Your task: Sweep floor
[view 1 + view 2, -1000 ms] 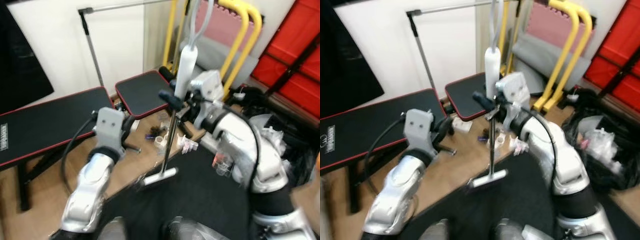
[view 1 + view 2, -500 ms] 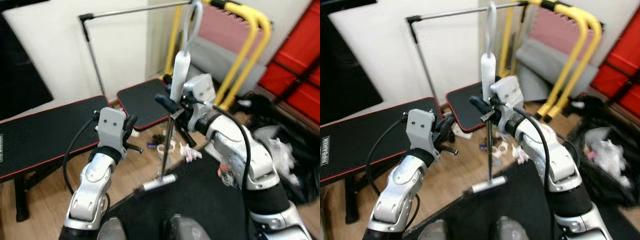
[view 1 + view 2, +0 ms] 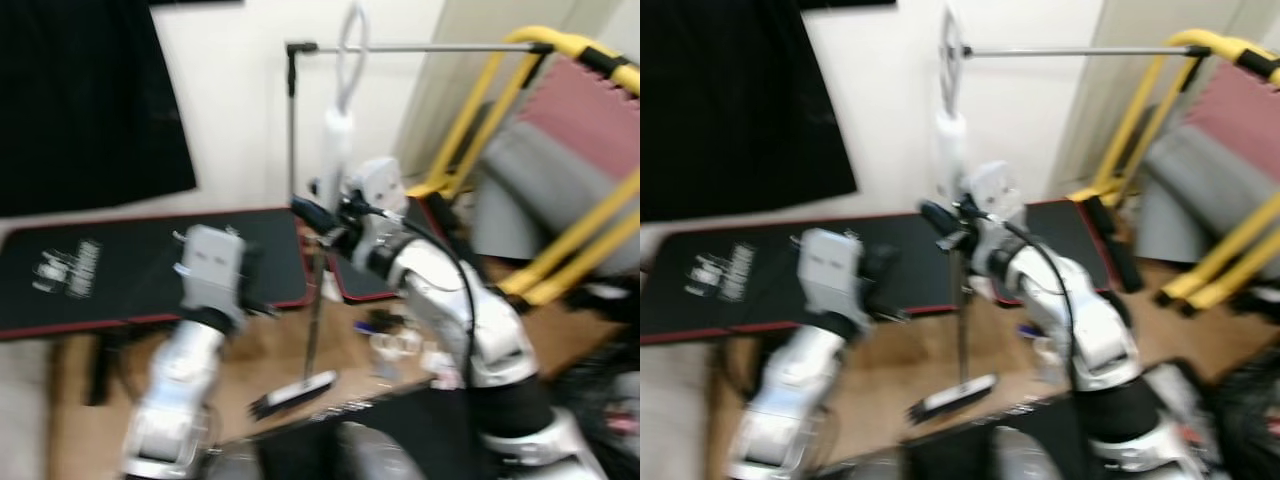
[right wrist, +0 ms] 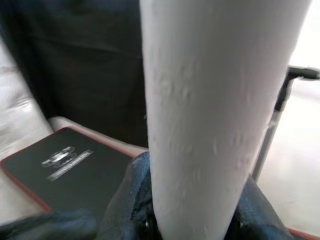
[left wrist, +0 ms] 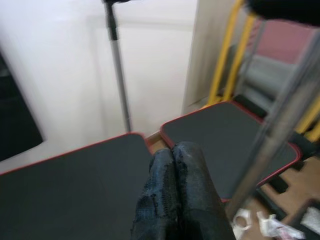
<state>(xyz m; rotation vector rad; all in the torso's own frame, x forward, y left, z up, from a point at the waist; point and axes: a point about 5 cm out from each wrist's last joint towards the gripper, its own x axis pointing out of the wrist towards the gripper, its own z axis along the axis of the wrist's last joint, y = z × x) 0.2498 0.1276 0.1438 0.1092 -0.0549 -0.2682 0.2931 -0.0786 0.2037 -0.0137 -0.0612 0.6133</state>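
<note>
- On the wood floor point(image 3: 75, 440) by the mat point(image 3: 420, 430) edge, broom point(image 3: 312, 300) head rests; my right gripper point(image 3: 318, 222) is clamped on its handle.
- Left gripper point(image 5: 176, 200): fingers pressed together, empty.
- View swung left since a second ago; bench point(image 3: 140, 270) now centered, so I'm turning toward a new patch.

The black bench point(image 3: 150, 275) and metal rail point(image 3: 420, 47) block the way ahead. Small litter point(image 3: 395, 340), blurred, seems to dot the wood floor point(image 3: 280, 355) beside the mat point(image 3: 420, 430).
</note>
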